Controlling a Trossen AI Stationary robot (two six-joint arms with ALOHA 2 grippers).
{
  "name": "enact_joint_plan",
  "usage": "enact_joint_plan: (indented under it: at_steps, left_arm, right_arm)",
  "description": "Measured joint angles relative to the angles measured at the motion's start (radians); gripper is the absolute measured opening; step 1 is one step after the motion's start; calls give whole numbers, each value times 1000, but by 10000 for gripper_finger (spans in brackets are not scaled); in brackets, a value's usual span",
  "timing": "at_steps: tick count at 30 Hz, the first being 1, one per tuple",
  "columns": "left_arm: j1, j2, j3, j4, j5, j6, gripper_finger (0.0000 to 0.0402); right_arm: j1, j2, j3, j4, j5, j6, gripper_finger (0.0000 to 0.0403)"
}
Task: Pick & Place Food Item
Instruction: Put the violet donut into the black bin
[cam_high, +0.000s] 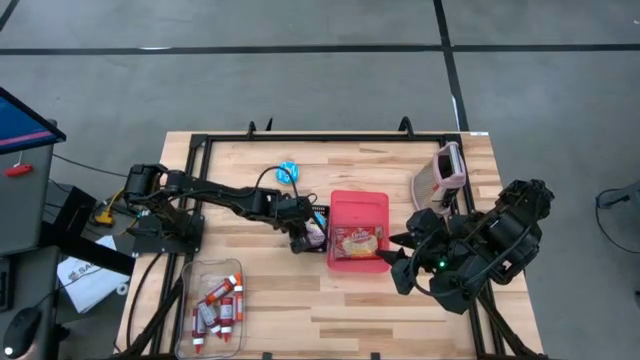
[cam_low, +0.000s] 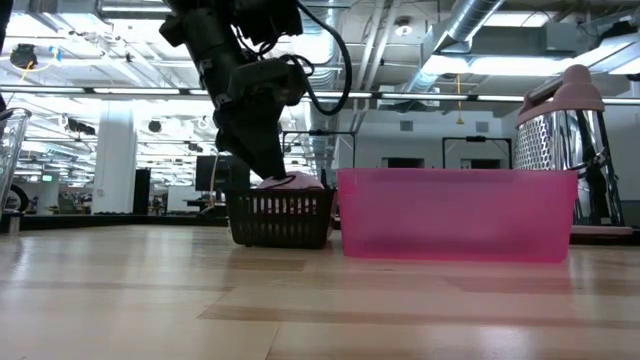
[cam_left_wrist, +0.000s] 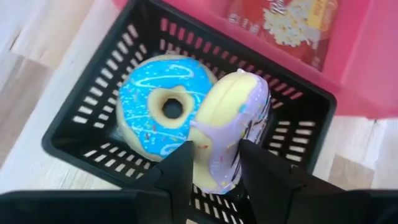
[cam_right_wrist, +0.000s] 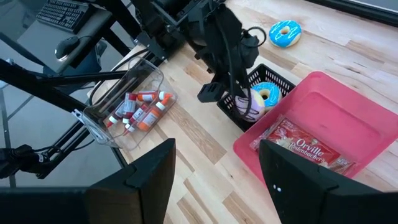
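The left gripper (cam_left_wrist: 214, 163) holds the purple donut (cam_left_wrist: 231, 127) on edge inside the black basket (cam_left_wrist: 81, 115), beside the blue donut (cam_left_wrist: 163, 106). The placing step seems nearly done; next it should open and lift. The right gripper (cam_right_wrist: 214, 168) waits partly open above the right side of the worktop (cam_high: 400, 310).

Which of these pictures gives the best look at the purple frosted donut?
The left wrist view: the purple donut fills the middle, standing on edge in the black basket between the left claw fingers. The right wrist view shows it small; the high view mostly hides it under the arm; the low view shows only a sliver.
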Motion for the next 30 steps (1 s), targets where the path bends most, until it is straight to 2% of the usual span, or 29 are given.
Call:
enact_joint_plan:
  at_steps: [8, 14, 23, 30]
  left_arm:
    - [37, -1, 0, 6, 126, -54, 108]
    - [32, -2, 0, 7, 168, -88, 109]
    - [26, -2, 0, 3, 126, -74, 110]
    - [-15, -26, 0, 16, 135, -78, 144]
  right_arm:
    - [14, 0, 0, 0, 1, 14, 223]
    - [19, 0, 0, 0, 4, 14, 223]
    - [26, 0, 0, 0, 4, 21, 223]
    - [35, 0, 0, 0, 4, 33, 223]
